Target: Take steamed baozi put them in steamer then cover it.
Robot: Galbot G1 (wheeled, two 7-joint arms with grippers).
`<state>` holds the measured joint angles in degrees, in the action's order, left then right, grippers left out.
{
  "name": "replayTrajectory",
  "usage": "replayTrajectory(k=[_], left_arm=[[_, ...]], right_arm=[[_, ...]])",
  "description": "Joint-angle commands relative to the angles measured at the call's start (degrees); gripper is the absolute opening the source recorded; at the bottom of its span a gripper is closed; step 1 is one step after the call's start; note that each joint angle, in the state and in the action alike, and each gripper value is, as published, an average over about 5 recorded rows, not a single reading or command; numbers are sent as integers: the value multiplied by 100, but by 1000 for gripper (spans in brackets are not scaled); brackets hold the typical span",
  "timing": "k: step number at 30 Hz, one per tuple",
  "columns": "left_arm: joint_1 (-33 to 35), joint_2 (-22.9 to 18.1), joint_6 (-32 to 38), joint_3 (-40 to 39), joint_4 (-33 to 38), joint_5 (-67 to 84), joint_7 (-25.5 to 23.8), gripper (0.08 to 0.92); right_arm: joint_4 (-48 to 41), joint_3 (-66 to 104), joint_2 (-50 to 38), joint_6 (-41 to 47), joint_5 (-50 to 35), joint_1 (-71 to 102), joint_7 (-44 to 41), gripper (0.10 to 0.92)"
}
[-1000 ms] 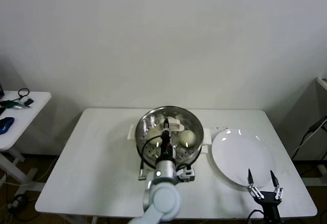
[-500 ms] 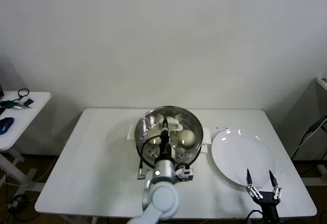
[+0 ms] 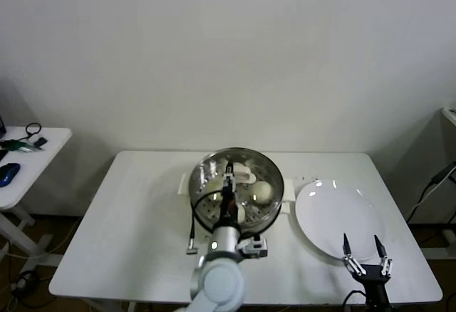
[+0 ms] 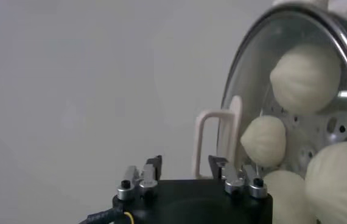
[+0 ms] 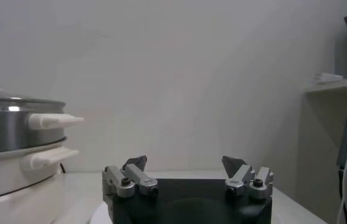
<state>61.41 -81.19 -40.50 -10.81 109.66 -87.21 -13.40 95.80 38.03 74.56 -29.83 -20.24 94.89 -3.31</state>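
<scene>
Pulling your left gripper (image 4: pixel 184 165) away crookedly, its spread fingers astride the cover (image 3: pixel 239 177) handle, could drag it off the steamer (image 3: pixel 274 209); the right gripper (image 3: pixel 364 248) idles open near the plate (image 3: pixel 335 216).

No lettering, brand, number or sign can be read anywhere in these views (the walls and tabletop are plain, and the metal and plastic surfaces show only reflections). A screen edge at about two o'clock in the right wrist view is too small to read.
</scene>
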Motion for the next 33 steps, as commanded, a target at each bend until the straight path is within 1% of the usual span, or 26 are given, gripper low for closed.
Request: replayTrajectory(k=[1,5,9,11,14,17,20,23,26,29,30,33], left_arm=[[-57,28,-20,35,129,111,-83,596],[71,206,12,-71,564,614,77,717],[394,420,234,53,1005,1241,536,803],[590,569,587,286,1168,1650,867,818],[920,802,1311,874,1346,2619,1358,822],[1241,1015,1813,1550,1549,4075,1780,823],[1566,1102,2338,2349,1727,5530,2035,823],[1924,1046,3105,3335,1654,6852,2176,823],[2334,1062,3870,4146,1395,8206,2152,823],[2822,1184,4512,4615,1094,9419,2090,823],[2957,1231,4627,4704,1016,9732,2081,823],[3259,1271,5027,4833,649,10205,2050,823]], right_arm=[[125,-74,-48,443,-86,119,324,823],[132,-103,-83,398,-72,167,423,823],[159,-91,-42,326,-48,140,497,823],[161,-92,-14,302,-28,111,494,823],[157,-104,11,283,39,80,493,823],[122,-114,33,270,109,53,492,823],[71,-139,35,262,135,25,484,823],[24,-171,35,265,163,-2,478,823],[8,-206,30,307,187,-16,480,823],[-3,-246,3,359,177,-14,475,823],[-13,-262,-12,366,171,-12,473,823],[-41,-308,-47,377,162,-7,464,823]])
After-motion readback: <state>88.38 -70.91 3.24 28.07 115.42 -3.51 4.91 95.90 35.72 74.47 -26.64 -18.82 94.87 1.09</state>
